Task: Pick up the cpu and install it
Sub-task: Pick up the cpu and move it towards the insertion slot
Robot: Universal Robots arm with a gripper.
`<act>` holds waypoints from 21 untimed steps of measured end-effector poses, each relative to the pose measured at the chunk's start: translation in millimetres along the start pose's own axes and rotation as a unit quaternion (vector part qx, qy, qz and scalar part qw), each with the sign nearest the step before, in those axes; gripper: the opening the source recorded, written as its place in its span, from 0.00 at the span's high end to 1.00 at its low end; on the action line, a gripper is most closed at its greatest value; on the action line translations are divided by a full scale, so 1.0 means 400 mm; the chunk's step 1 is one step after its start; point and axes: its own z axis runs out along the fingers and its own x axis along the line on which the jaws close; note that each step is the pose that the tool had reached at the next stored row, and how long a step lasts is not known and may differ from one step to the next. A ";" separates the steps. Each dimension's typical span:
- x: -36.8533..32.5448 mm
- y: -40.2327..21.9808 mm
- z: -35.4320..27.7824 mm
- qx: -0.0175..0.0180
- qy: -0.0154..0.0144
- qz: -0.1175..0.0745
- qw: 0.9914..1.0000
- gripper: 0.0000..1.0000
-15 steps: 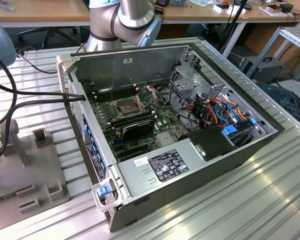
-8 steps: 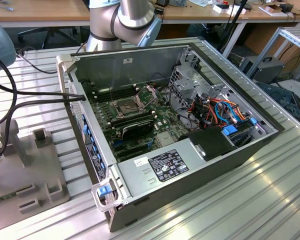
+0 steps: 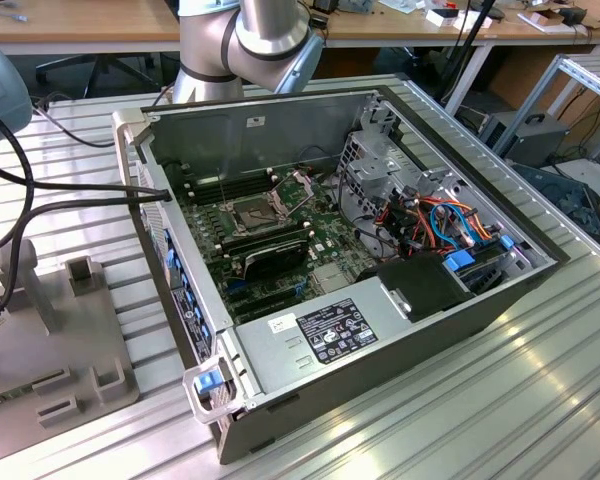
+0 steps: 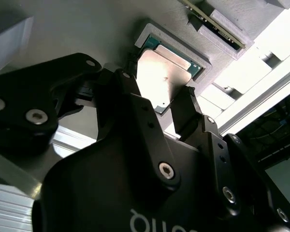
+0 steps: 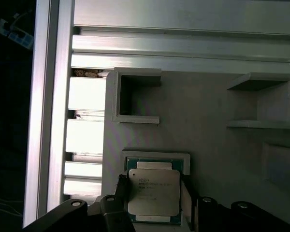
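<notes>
The cpu [image 5: 153, 192] is a small square chip with a pale metal face on a green edge. It lies flat in a raised square nest [image 5: 157, 155] on the grey fixture plate [image 5: 208, 125]. In the second wrist view the cpu [image 4: 166, 77] shines brightly between the black fingers [image 4: 186, 108]. My gripper [image 5: 153, 189] straddles the chip, one finger [image 5: 121, 186] against each opposite edge, so it looks shut on it. The chip still rests in the nest. The dark cpu socket [image 3: 255, 212] on the motherboard stands with its metal frame hinged up.
The open computer case [image 3: 280, 120] lies on the ribbed aluminium table [image 3: 540, 400], with cables and a drive cage on the exterior view's right. The grey fixture plate [image 3: 70, 340] with small block holders sits at the left. My arm [image 3: 250, 40] rises behind the case.
</notes>
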 end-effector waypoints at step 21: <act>0.000 0.000 0.003 0.000 0.000 0.000 1.000 0.34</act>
